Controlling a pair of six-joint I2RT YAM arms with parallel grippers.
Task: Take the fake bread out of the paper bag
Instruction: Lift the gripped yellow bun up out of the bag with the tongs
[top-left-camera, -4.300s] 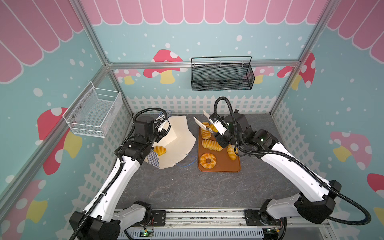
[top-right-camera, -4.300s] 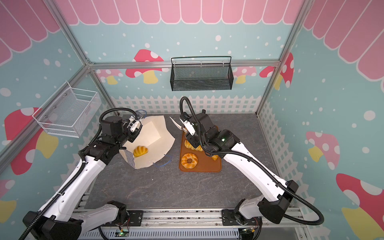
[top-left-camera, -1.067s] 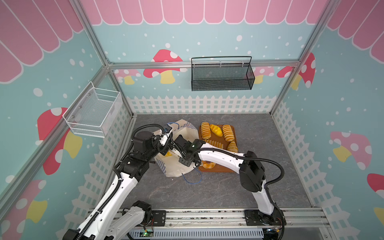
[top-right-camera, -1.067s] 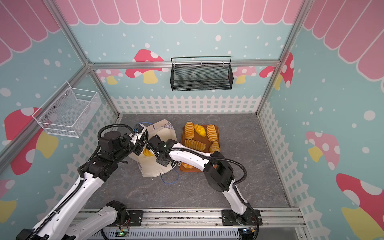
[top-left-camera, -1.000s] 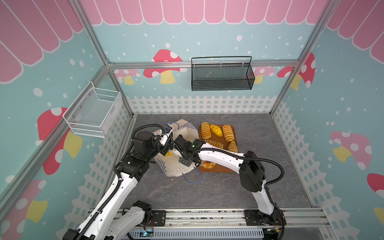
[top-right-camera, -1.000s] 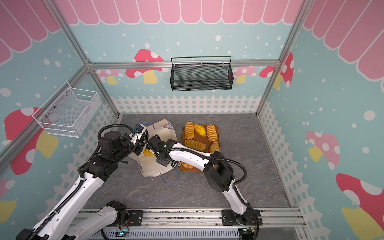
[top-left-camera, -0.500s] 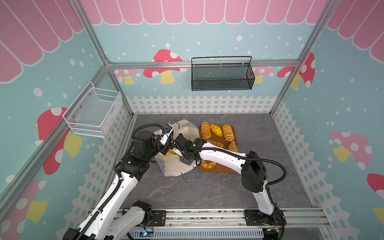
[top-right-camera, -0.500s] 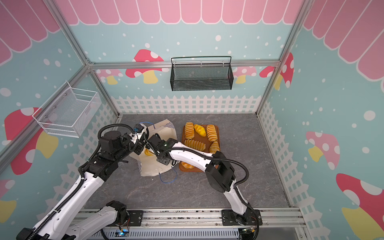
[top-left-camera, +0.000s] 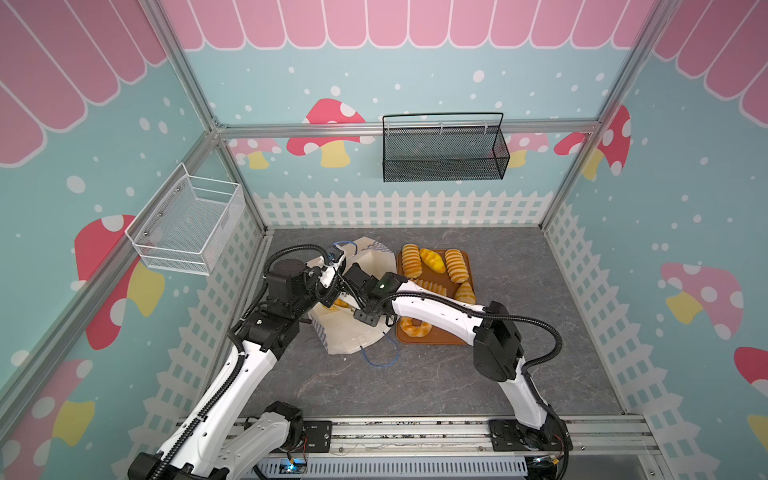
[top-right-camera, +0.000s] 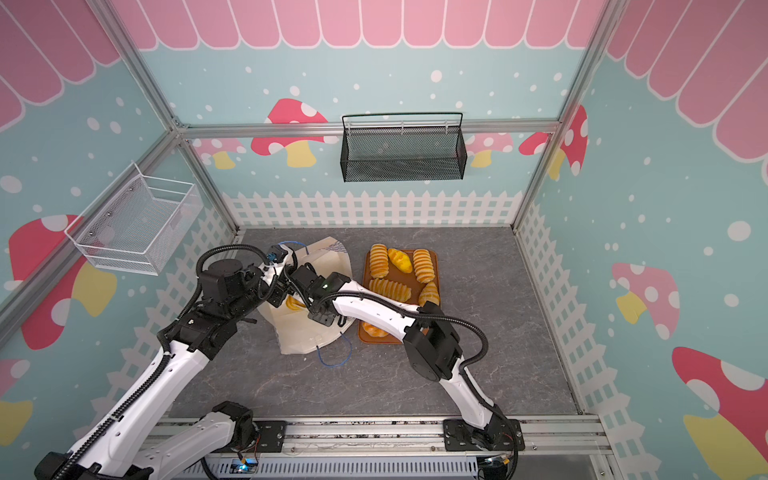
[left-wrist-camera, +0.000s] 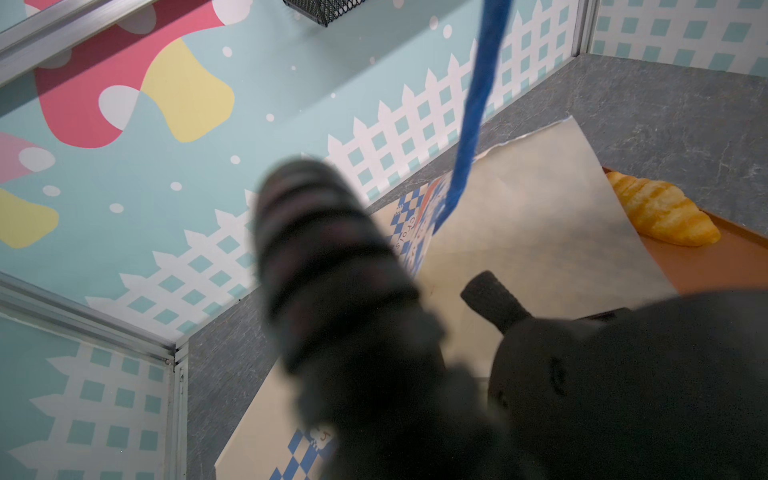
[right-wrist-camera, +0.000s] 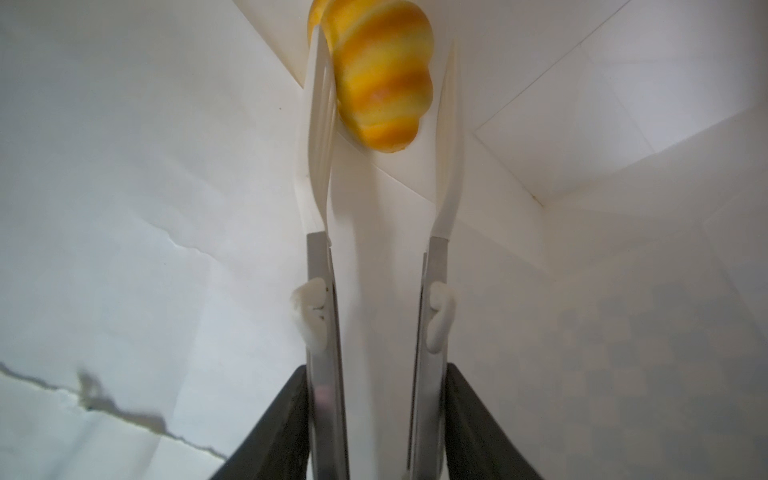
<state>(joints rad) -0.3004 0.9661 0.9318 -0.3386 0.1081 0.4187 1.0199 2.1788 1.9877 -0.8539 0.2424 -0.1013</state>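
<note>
Inside the paper bag (right-wrist-camera: 124, 166), right claw (right-wrist-camera: 386, 39) parted, a blurred roll (right-wrist-camera: 382, 83) between its tips, far end cut off; left claw (top-left-camera: 336, 286) closed, its hold hidden.

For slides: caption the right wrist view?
Right gripper, white fingers open, flanks a glossy golden-yellow toy pastry inside the cream-white paper bag.

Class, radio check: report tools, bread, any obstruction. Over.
Left tool shut on paper bag rim. Right tool open inside bag, straddling fake bread. Bag walls crowd it.
</note>
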